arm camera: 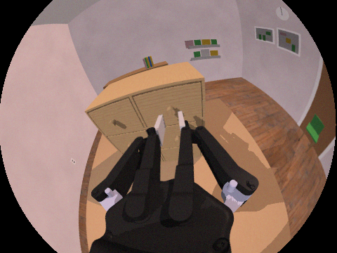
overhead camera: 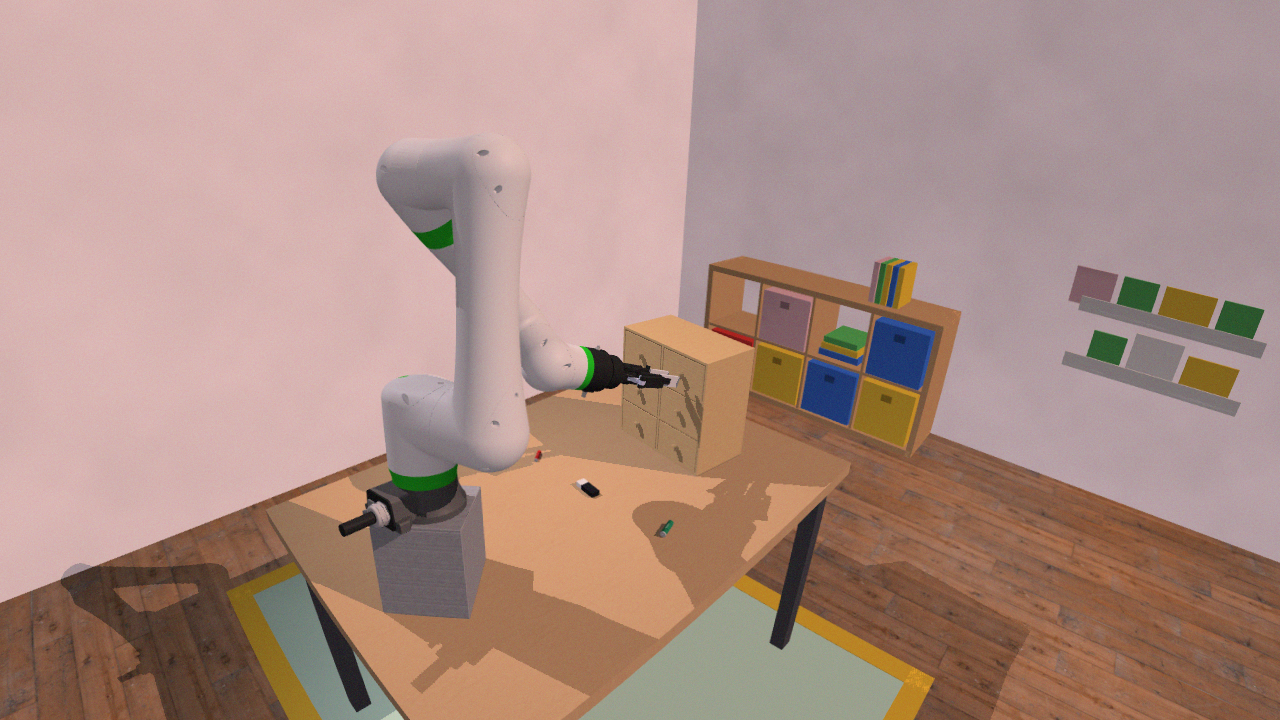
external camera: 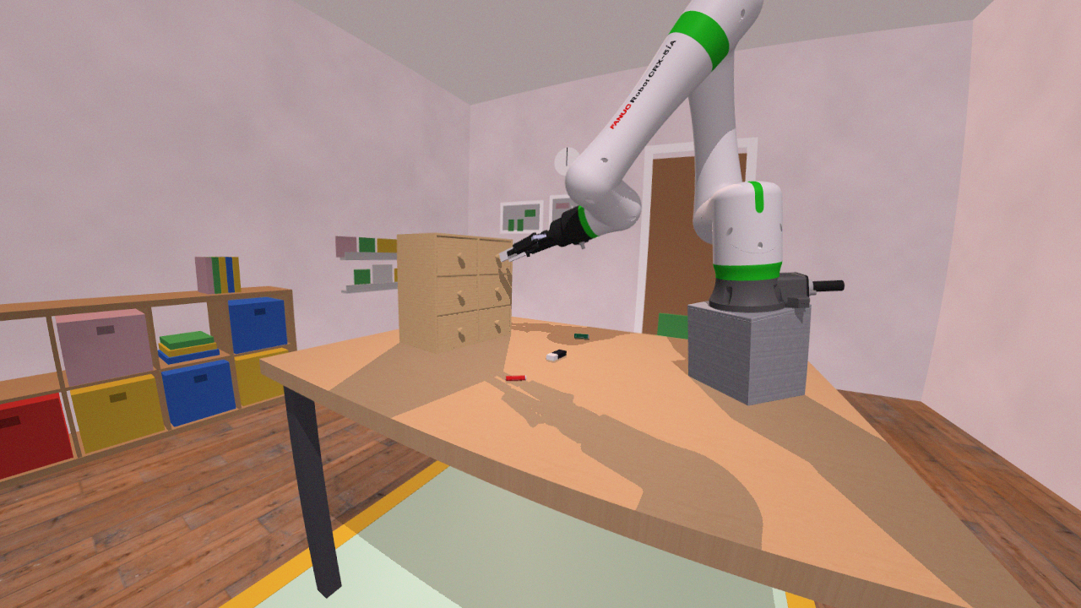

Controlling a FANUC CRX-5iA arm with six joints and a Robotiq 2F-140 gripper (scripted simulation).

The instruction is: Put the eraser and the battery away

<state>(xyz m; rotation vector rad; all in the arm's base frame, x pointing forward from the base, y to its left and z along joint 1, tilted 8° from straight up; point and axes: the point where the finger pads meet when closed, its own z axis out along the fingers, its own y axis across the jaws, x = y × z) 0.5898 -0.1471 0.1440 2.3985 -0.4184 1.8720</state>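
The small wooden chest (overhead camera: 684, 389) stands at the far side of the table, all drawers pushed in. My gripper (overhead camera: 666, 379) is level with the top row, right at the front of the top right drawer (arm camera: 170, 95). Its fingers stand a narrow gap apart and hold nothing. In the wrist view the fingertips lie on either side of that drawer's knob (arm camera: 173, 109); I cannot tell if they touch it. The white and black eraser (overhead camera: 588, 487) lies mid-table. The green AA battery (overhead camera: 665, 527) lies nearer the table's front right edge.
A small red thing (overhead camera: 537, 454) lies on the table nearer to the chest than to the arm's grey pedestal (overhead camera: 429, 559). A shelf unit with coloured boxes (overhead camera: 832, 349) stands on the floor behind the table. The chest (external camera: 453, 290) sits close to the table's far edge.
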